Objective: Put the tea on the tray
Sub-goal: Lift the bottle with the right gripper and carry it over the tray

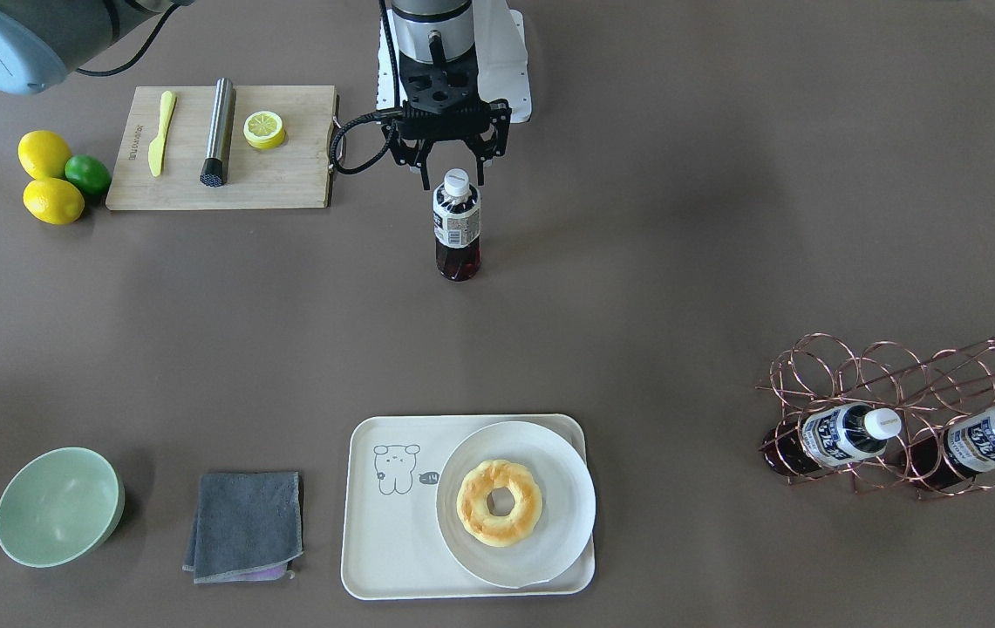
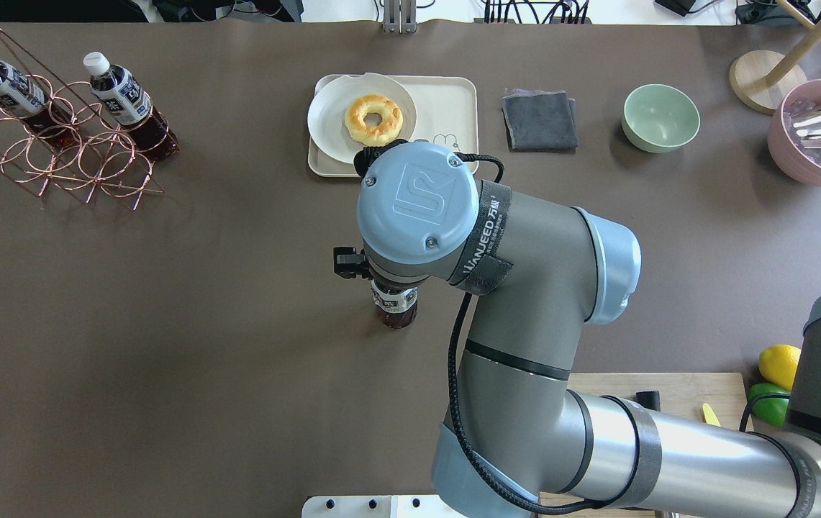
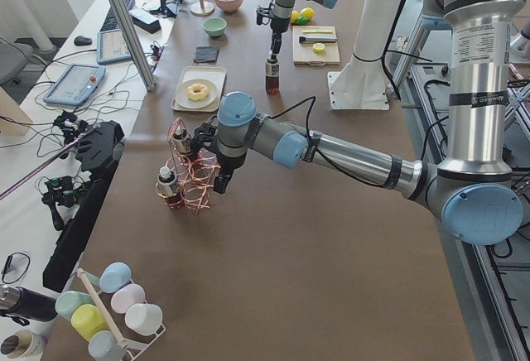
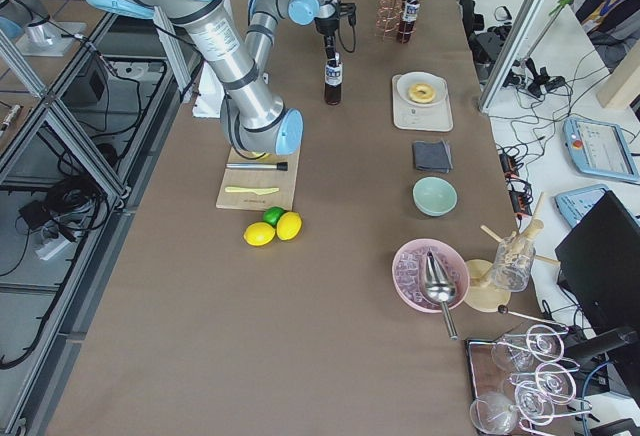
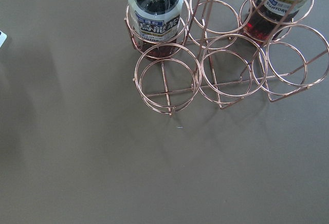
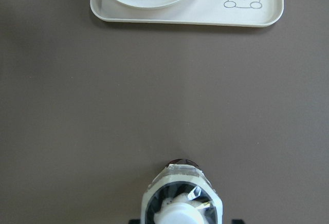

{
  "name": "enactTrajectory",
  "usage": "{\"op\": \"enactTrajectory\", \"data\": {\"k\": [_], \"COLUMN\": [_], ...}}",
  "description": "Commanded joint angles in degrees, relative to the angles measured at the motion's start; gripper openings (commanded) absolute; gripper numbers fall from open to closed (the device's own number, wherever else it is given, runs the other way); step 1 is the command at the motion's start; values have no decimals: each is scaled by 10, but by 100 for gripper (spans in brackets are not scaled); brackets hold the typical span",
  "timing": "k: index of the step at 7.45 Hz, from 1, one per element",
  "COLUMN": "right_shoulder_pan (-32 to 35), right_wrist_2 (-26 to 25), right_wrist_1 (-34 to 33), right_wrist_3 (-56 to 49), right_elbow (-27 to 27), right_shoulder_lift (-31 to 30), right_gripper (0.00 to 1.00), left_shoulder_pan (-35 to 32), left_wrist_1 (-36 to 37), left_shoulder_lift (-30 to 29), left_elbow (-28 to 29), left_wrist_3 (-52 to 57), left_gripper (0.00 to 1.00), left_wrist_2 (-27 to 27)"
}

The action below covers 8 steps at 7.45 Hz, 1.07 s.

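My right end effector (image 1: 453, 179) straddles the cap of the tea (image 1: 457, 228), spread and not pinching. The bottle stands upright mid-table (image 1: 637, 305), well apart from the tray (image 1: 392, 558). Whether my left end effector (image 3: 220, 183) is spread, I cannot tell.

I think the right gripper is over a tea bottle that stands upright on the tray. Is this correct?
One point is wrong. The tea bottle stands upright on the bare table, not on the tray, which holds only a plate with a doughnut. The exterior front-facing view shows this. The right gripper is indeed over the bottle.
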Motion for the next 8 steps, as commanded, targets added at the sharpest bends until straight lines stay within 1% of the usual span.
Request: {"op": "enactTrajectory", "data": {"k": [1,2,4,6,8], "right_shoulder_pan": [-1,0,8,55,129], "right_wrist_2": [1,1,3,21,57], "right_wrist_1": [0,0,0,-4,-3], "right_wrist_3": [0,0,-1,-12,-43], "right_elbow": [2,2,5,8,-8], "right_shoulder_lift": [0,1,9,12,12], "right_gripper": [7,0,0,0,0], "left_shoulder_pan": [1,0,1,0,0], "left_wrist_1": [0,0,0,0,-1], "left_shoulder_lift": [0,0,0,0,1], "left_elbow": [1,1,1,-3,-4], "left_wrist_3": [0,0,-1,0,0], "left_gripper": [97,97,97,97,97], "left_wrist_2": [0,0,0,0,0]}}
